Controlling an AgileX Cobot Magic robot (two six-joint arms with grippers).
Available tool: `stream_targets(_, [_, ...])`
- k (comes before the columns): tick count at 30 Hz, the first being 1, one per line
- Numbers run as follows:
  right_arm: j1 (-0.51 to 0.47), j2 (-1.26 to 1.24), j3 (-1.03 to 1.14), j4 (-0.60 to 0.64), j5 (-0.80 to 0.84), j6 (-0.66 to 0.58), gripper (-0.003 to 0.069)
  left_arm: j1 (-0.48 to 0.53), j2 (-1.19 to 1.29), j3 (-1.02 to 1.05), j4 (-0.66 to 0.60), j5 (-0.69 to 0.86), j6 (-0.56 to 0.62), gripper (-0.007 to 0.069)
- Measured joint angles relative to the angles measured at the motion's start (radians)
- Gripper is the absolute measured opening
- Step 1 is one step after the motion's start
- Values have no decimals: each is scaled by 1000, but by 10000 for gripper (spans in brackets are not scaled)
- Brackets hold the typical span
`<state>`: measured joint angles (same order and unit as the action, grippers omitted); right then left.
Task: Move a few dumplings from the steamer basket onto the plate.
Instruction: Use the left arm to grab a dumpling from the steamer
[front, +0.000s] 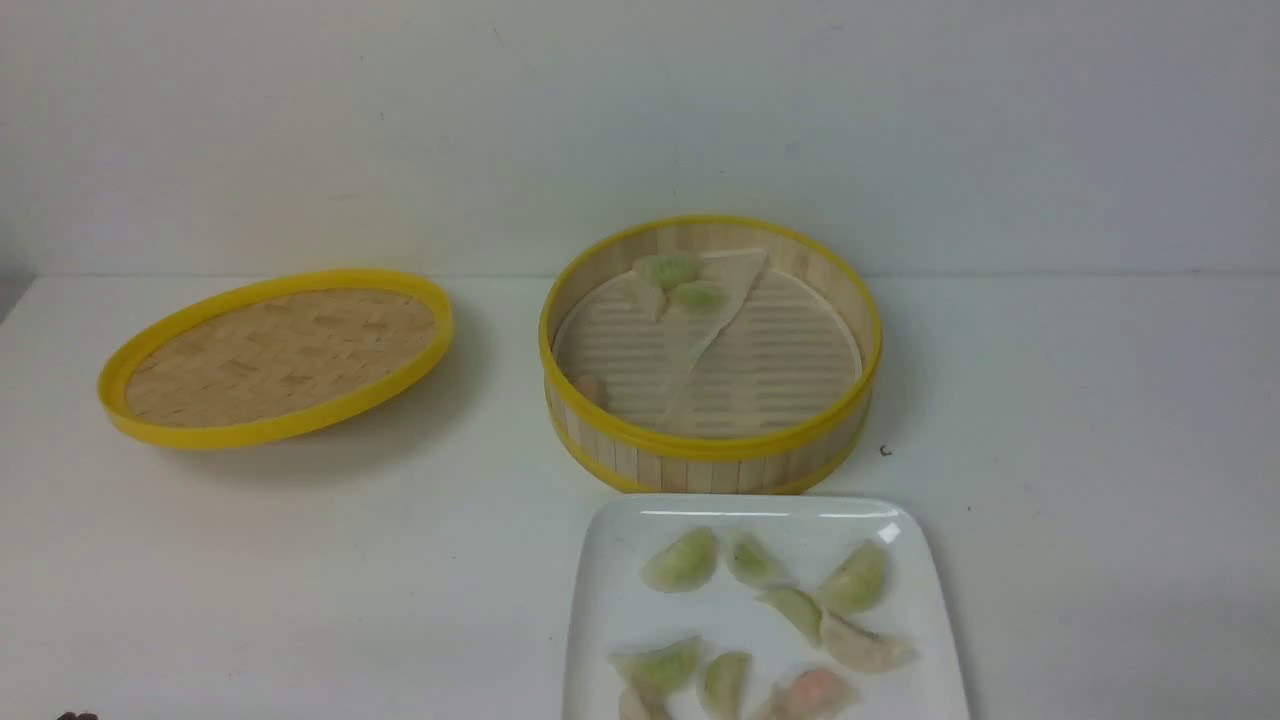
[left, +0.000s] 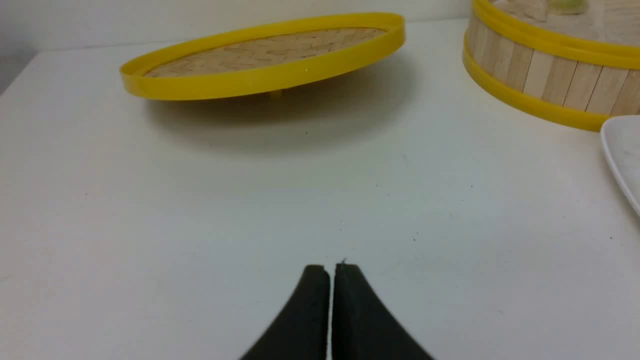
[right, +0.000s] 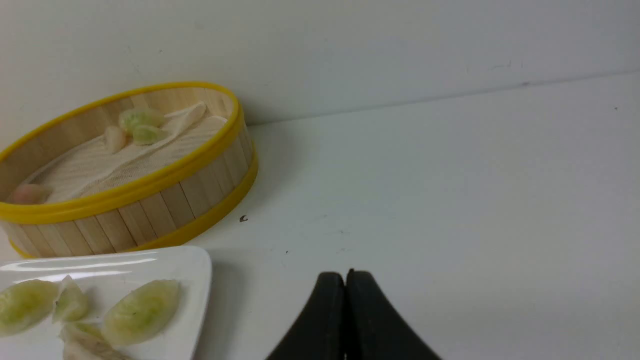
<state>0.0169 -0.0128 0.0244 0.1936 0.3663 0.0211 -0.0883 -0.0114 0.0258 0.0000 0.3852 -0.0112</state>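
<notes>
Left tool (left: 330, 267) and right tool (right: 345, 274), tips pressed together and empty, parked beside the plate (front: 608, 575), which carries most dumplings (front: 682, 560): transfer judged essentially complete.

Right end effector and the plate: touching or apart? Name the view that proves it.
Apart. The right wrist view shows bare table between the shut right end effector and the plate, at its near corner.

Even soft light, plate (front: 925, 590) glare, mild blur
</notes>
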Motion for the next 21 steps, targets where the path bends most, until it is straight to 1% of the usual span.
stream_targets(17, [0, 0, 0, -2, 0, -3, -15, 0, 0, 0, 11, -1, 1, -6])
stream_targets(19, [0, 0, 0, -10, 5, -13, -15, 0, 0, 4, 0, -39, -11, -6])
stream_targets(21, [0, 0, 0, -12, 7, -21, -15, 0, 0, 4, -55, -97, -58, -6])
